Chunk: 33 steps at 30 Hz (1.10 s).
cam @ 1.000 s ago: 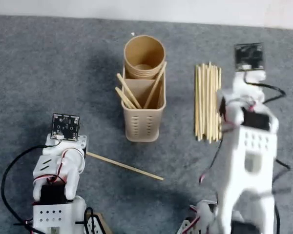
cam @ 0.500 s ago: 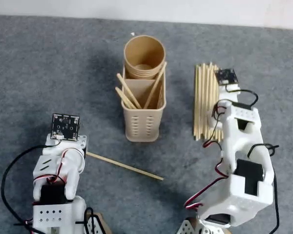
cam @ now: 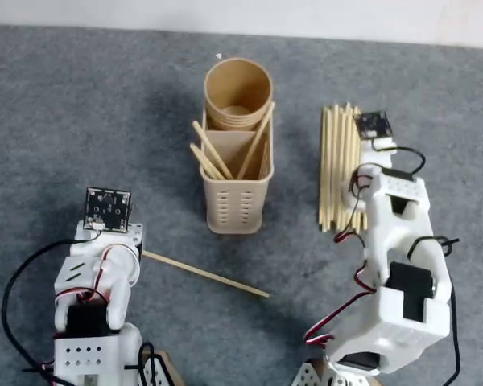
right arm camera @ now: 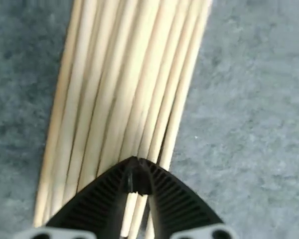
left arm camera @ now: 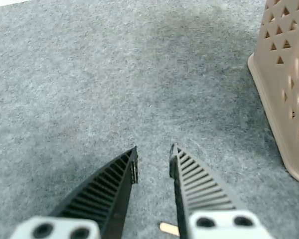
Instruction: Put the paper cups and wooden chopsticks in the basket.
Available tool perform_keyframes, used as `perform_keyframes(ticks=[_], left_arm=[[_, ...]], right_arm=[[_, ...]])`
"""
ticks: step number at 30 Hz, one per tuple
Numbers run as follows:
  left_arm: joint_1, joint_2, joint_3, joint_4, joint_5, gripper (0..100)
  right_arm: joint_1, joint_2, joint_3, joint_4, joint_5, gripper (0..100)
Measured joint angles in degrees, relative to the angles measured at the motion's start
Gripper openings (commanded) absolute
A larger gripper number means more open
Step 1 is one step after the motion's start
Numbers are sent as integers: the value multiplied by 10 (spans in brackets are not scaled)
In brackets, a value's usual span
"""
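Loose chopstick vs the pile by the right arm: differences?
The loose chopstick is a single stick lying diagonally; the pile is many sticks packed parallel. The loose chopstick lies in front of the basket; the pile lies beside it, under the right gripper. Both lie flat on the mat, outside the basket.

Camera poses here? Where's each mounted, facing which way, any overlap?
High: fixed above the table, looking down; left arm, right arm, basket, chopstick bundle, loose chopstick.
Left wrist: on left arm, facing along open left gripper at table and basket wall.
Right wrist: on right arm, facing past shut right gripper onto the bundle.
Shared: basket in high and left wrist; bundle in high and right wrist.
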Motion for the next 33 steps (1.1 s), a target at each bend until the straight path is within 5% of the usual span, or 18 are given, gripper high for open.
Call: perform_keyframes(ticks=[8,12,15,27,33], left_arm=[[0,0,0,0,0,140],[0,0,0,0,0,140],[0,0,0,0,0,140],[0,0,0,0,0,140],[0,0,0,0,0,140]], right_arm=[[-7,-234,-5,4,-80,9],[-10,-271,19,37,-56,128],[-10,-239,34,41,-45,196],[-13,40,-29,23,-44,194],[-11,75,-55,21,-44,17]])
